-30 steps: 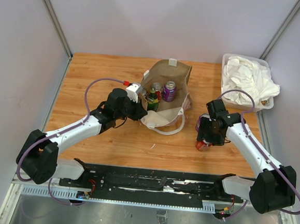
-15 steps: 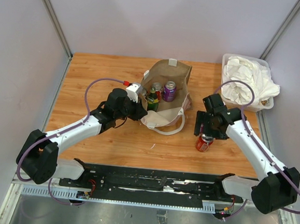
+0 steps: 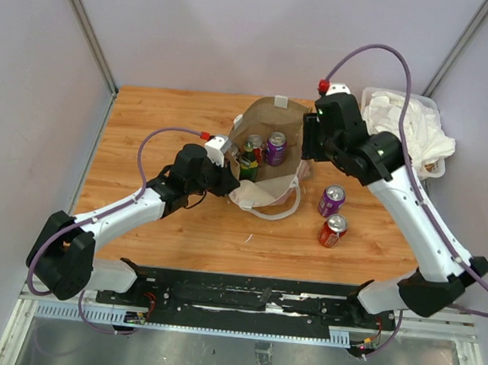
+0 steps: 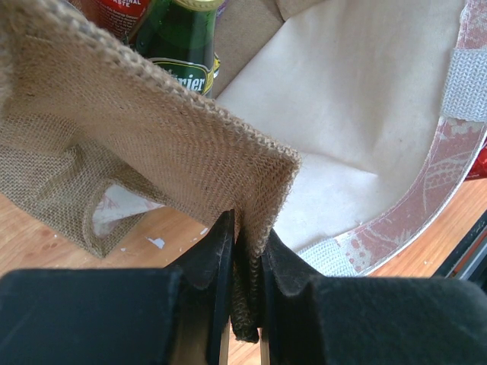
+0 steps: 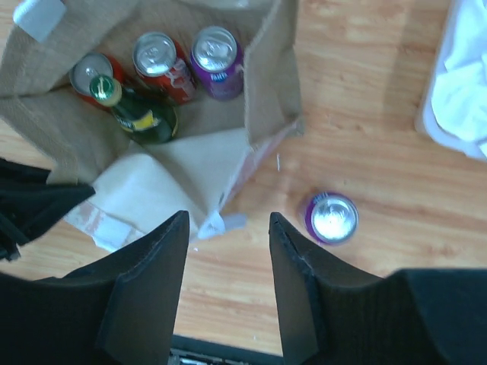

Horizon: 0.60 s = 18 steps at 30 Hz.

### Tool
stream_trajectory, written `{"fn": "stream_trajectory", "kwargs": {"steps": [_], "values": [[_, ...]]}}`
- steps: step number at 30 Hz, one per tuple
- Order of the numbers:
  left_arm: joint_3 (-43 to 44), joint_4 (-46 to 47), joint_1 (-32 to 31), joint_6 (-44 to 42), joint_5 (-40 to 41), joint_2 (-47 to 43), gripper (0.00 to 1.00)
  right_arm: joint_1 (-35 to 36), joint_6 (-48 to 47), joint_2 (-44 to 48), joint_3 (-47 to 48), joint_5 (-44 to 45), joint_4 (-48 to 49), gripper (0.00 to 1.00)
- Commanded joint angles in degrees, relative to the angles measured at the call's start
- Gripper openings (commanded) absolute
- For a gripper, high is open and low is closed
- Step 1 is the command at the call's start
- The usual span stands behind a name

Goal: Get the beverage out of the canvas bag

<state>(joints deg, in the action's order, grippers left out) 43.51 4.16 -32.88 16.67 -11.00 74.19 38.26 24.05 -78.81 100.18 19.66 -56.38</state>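
The canvas bag [image 3: 281,122] stands open at mid-table. Inside it are a purple can [image 3: 275,148], a green bottle [image 3: 247,162] and red cans [image 3: 254,142]. My left gripper [image 3: 230,181] is shut on the bag's near-left burlap rim [image 4: 251,175], with the fabric pinched between its jaws [image 4: 246,228]. My right gripper [image 5: 228,219] hangs open and empty, high above the bag's right edge [image 5: 270,91]. From there I look down on the purple can [image 5: 217,49], a red can [image 5: 160,65] and the green bottle [image 5: 137,114]. Two more cans stand outside the bag.
A purple can [image 3: 331,200] and a red can [image 3: 333,230] stand upright on the wood right of the bag. A clear bin of white cloth [image 3: 400,131] sits at the back right corner. The bag's white handle loop [image 3: 277,209] lies toward the front.
My right gripper let go of the red can on the table, rose and swung back-left over the bag's right side. The left gripper and bag have not moved.
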Motion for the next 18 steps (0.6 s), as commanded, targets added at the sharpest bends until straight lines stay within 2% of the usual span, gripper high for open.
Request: {"fn": "stream_trajectory", "kwargs": {"steps": [1, 11, 14, 18], "values": [[0.23, -4.11, -0.28, -0.22, 0.96, 0.87, 0.12, 1.08, -6.03, -8.13, 6.56, -4.18, 3.19, 0.47], [0.83, -5.43, -0.33, -0.43, 2.3, 0.34, 0.12, 0.7, -10.37, -30.85, 27.61, -6.23, 1.74, 0.5], [0.88, -5.65, -0.25, -0.4, 2.39, 0.34, 0.12, -0.26, -9.35, -34.4, 29.58, -5.49, 1.93, 0.52], [1.09, -5.8, -0.32, -0.74, 2.63, 0.46, 0.11, -3.43, -6.02, -37.8, 27.21, -7.54, 4.12, 0.54]]}}
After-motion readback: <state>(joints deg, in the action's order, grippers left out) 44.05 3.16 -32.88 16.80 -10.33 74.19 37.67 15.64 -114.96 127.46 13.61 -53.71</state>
